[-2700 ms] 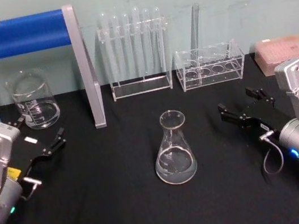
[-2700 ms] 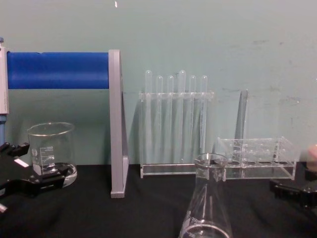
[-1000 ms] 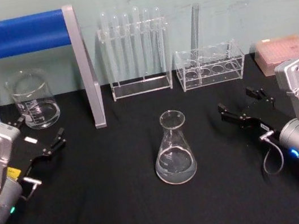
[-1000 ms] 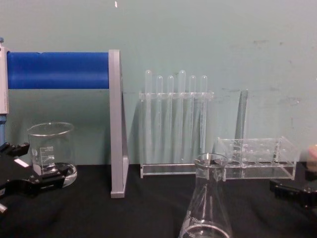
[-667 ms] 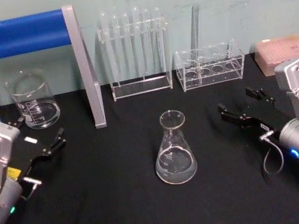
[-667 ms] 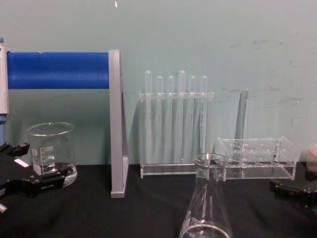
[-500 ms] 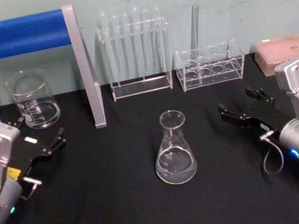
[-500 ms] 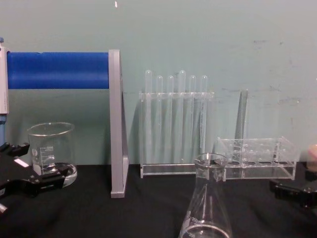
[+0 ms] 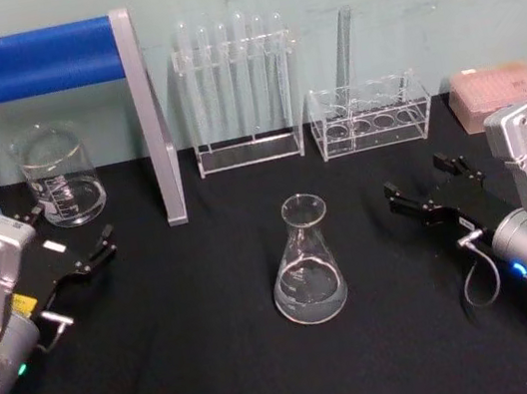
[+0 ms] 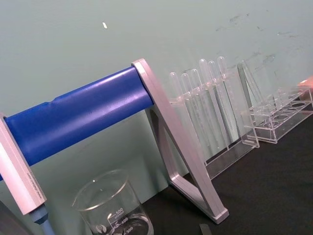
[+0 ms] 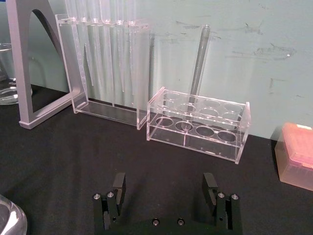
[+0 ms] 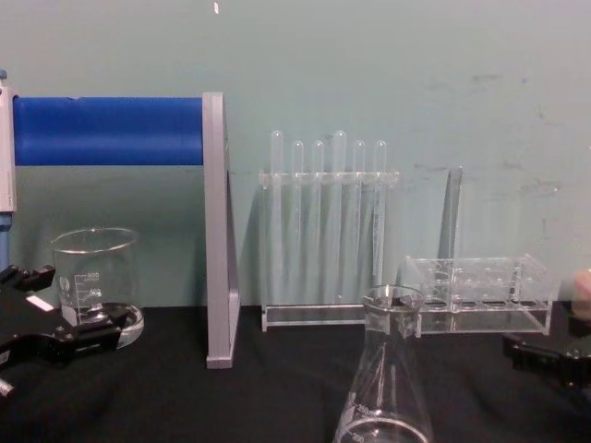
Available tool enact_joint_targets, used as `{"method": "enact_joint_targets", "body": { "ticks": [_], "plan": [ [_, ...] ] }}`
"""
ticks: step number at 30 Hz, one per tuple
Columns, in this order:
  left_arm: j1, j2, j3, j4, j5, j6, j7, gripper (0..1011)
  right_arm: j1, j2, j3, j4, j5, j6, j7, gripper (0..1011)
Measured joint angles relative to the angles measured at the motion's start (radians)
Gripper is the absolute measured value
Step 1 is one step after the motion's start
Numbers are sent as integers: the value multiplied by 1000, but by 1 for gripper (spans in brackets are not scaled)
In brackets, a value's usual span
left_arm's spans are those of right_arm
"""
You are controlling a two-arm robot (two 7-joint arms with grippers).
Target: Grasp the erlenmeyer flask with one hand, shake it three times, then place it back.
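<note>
Head view: the erlenmeyer flask (image 9: pixel 306 263) is standing upright at centre frame on the black table (image 9: pixel 211 367), untouched. The right gripper (image 9: pixel 427 188) is hovering at centre right, fingers spread wide. The left gripper (image 9: pixel 76 253) is waiting at centre left, fingers parted, near the beaker (image 9: pixel 60 176).

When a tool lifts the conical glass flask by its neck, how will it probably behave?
The erlenmeyer flask is clear smooth glass, so probably rigid, fragile and somewhat slippery. Its wide base suggests it resists tipping. It looks partly filled with clear liquid, so likely has some added weight.
</note>
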Motion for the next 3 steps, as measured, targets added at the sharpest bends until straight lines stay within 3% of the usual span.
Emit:
{"method": "enact_joint_targets", "body": {
  "ticks": [3],
  "plan": [
    [0,0,0,0,0,0,0,1001,0,0,0,0,0,0,0,1000]
  ]
}}
